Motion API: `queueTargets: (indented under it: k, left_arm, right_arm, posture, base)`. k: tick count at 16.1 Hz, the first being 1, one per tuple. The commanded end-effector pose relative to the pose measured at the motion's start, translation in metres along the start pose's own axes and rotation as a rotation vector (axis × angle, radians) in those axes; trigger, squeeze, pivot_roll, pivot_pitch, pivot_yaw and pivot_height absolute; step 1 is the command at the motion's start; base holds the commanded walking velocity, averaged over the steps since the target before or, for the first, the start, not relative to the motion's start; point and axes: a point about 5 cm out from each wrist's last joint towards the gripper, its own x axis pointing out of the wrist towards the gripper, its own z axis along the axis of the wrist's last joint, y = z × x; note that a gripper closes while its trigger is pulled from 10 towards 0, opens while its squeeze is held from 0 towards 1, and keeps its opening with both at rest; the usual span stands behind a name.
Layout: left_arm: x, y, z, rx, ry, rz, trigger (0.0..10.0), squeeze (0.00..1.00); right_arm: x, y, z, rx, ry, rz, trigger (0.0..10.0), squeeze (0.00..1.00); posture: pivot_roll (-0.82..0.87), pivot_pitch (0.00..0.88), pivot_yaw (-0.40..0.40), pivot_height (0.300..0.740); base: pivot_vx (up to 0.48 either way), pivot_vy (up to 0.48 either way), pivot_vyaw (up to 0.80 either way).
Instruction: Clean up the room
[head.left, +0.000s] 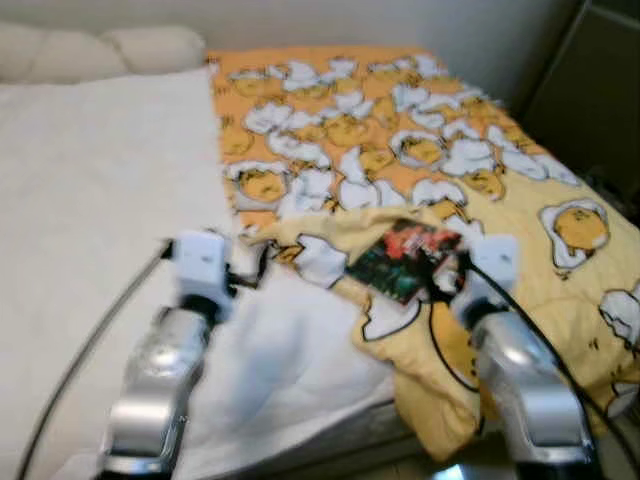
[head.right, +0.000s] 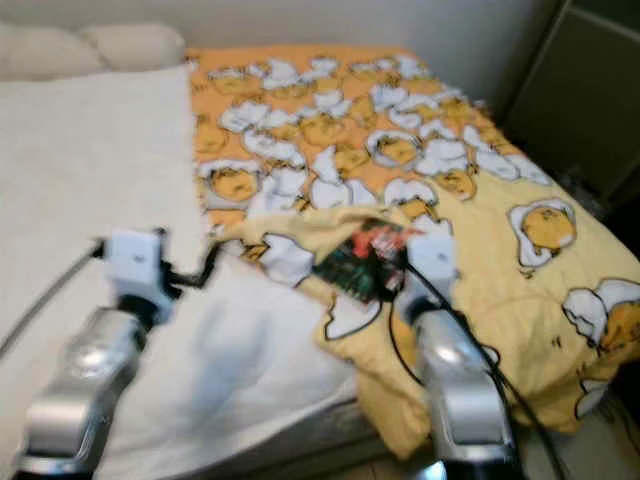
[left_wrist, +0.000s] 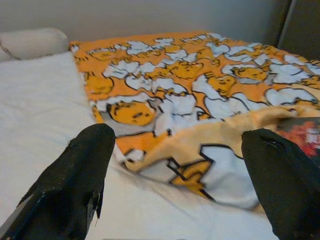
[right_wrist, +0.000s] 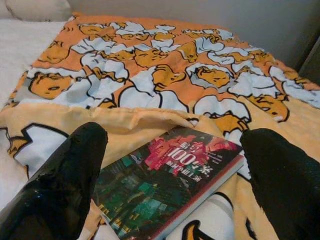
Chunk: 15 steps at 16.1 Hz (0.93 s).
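Observation:
A book (head.left: 405, 260) with a dark green and red cover lies on a folded-back edge of the orange and yellow egg-print blanket (head.left: 350, 130) that covers the right half of the bed. My right gripper (head.left: 443, 278) hovers at the book's near right edge. In the right wrist view it is open, with the book (right_wrist: 170, 185) between and just beyond its fingers (right_wrist: 65, 185). My left gripper (head.left: 248, 272) hangs open over the white sheet (head.left: 90, 200), beside the blanket's folded edge (left_wrist: 200, 160). Nothing sits between its fingers (left_wrist: 80, 185).
Cream pillows (head.left: 100, 50) lie at the bed's head against the wall. A dark cabinet (head.left: 590, 100) stands to the right of the bed. The mattress's near edge (head.left: 330, 430) runs just in front of my arms.

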Motion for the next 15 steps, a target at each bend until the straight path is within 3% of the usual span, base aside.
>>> queueTargets:
  k: [1,7,9,10,12,15]
  left_arm:
    - [0.001,-0.009,0.003,-0.006,-0.016,-0.036,10.0,1.00]
    - [0.001,-0.012,0.002,0.010,-0.009,-0.069,10.0,1.00]
    - [0.003,-0.016,0.002,0.024,0.000,-0.106,10.0,1.00]
    - [0.006,-0.021,0.003,0.045,0.005,-0.161,10.0,1.00]
    - [0.009,-0.025,0.004,0.060,0.013,-0.211,10.0,1.00]
    - [0.016,-0.029,0.009,0.074,0.021,-0.299,10.0,1.00]
  right_arm:
    - [-0.003,-0.012,-0.005,0.007,0.032,-0.028,10.0,0.00]
    - [-0.002,-0.010,-0.006,0.097,0.050,-0.020,10.0,0.00]
    - [0.007,-0.011,-0.009,0.159,0.114,-0.028,10.0,0.00]
    - [0.018,-0.010,-0.015,0.215,0.181,-0.016,10.0,1.00]
    - [0.031,-0.011,-0.019,0.293,0.218,-0.020,10.0,1.00]
    - [0.058,-0.013,-0.024,0.504,0.261,0.014,10.0,1.00]
  posture:
    - [-0.03,0.000,-0.037,0.740]
    - [-0.04,0.000,-0.028,0.740]
    - [-0.04,0.000,-0.021,0.740]
    - [-0.04,0.000,-0.015,0.740]
    - [-0.04,0.000,-0.009,0.740]
    - [-0.02,0.000,0.000,0.740]
  base:
    - [0.000,0.000,0.00]
    - [0.000,0.000,0.00]
    - [0.000,0.000,0.00]
    - [0.000,0.000,0.00]
    - [0.000,0.000,0.00]
    - [0.000,0.000,0.00]
